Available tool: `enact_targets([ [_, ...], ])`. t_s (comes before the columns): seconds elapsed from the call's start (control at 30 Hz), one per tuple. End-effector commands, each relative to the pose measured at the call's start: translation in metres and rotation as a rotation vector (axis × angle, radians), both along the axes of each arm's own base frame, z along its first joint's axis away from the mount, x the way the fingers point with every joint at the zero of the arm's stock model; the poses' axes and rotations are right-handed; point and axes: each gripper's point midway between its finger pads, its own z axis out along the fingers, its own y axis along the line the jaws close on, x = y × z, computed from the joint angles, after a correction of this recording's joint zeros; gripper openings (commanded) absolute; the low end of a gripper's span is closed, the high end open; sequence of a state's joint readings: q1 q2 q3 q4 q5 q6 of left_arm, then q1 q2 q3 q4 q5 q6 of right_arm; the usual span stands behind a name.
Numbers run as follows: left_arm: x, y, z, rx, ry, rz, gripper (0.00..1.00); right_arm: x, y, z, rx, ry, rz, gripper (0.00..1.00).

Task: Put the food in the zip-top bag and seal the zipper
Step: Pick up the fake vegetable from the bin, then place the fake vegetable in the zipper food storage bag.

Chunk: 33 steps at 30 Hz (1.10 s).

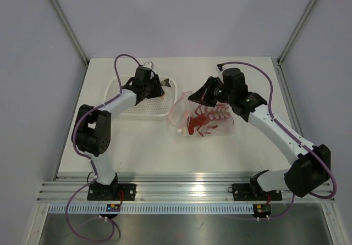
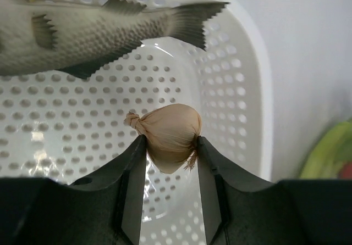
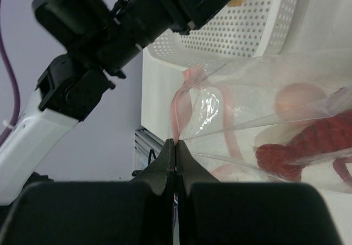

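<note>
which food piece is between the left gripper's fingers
The tan bulb, pinched by the left gripper; the grey fish lies untouched in the basket, the red lobster is in the bag.

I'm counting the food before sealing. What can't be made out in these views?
Fish: left wrist view, head cut off by the left edge.
Green object: same view, blurred, cut by the right edge.
Lobster: right wrist view, cut by the right edge.
Zip-top bag contents: top view, too small to count.

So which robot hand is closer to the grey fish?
Left. The left gripper sits right beside the grey fish at the white basket, gripping a tan round piece. The right gripper is off to the side, pinching the edge of the zip-top bag.
</note>
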<state>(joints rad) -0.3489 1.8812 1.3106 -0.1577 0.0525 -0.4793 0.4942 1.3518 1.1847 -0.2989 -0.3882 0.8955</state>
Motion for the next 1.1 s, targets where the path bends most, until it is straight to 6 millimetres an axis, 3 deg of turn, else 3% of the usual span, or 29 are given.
enact_targets([
  [0.0, -0.015, 0.0, 0.061, -0.06, -0.13, -0.008, 0.34, 0.003, 0.004, 0.023, 0.066, -0.061, 0.014, 0.0],
  [0.07, -0.033, -0.003, 0.068, -0.096, -0.118, -0.04, 0.33, 0.001, 0.004, 0.025, 0.073, -0.064, 0.014, 0.0],
  [0.1, -0.045, -0.006, 0.088, -0.119, -0.153, -0.066, 0.33, 0.001, 0.004, 0.025, 0.074, -0.067, 0.014, 0.0],
  [0.13, -0.059, -0.008, 0.081, -0.12, -0.132, -0.087, 0.33, 0.001, 0.003, 0.025, 0.075, -0.07, 0.011, 0.0],
  [0.2, -0.082, -0.015, 0.089, -0.116, -0.136, -0.13, 0.32, 0.001, 0.003, 0.027, 0.08, -0.075, 0.01, 0.0],
  [0.3, -0.114, -0.018, 0.107, -0.159, -0.154, -0.178, 0.32, 0.001, 0.004, 0.029, 0.081, -0.08, 0.012, 0.0],
  [0.33, -0.126, -0.021, 0.123, -0.193, -0.177, -0.205, 0.31, 0.001, 0.003, 0.029, 0.082, -0.079, 0.009, 0.0],
  [0.37, -0.136, -0.023, 0.122, -0.202, -0.165, -0.227, 0.31, 0.001, 0.003, 0.029, 0.082, -0.079, 0.01, 0.0],
  [0.6, -0.187, -0.06, 0.161, -0.368, -0.185, -0.414, 0.29, 0.0, 0.002, 0.032, 0.086, -0.084, 0.006, 0.0],
  [0.8, -0.189, -0.083, 0.166, -0.425, -0.155, -0.493, 0.29, -0.004, -0.001, 0.035, 0.083, -0.092, -0.001, 0.0],
  [1.0, -0.166, -0.102, 0.168, -0.449, -0.164, -0.498, 0.29, -0.012, -0.006, 0.045, 0.087, -0.11, -0.002, 0.0],
  [1.07, -0.161, -0.11, 0.18, -0.462, -0.191, -0.517, 0.29, -0.016, -0.008, 0.048, 0.085, -0.114, -0.002, 0.0],
])
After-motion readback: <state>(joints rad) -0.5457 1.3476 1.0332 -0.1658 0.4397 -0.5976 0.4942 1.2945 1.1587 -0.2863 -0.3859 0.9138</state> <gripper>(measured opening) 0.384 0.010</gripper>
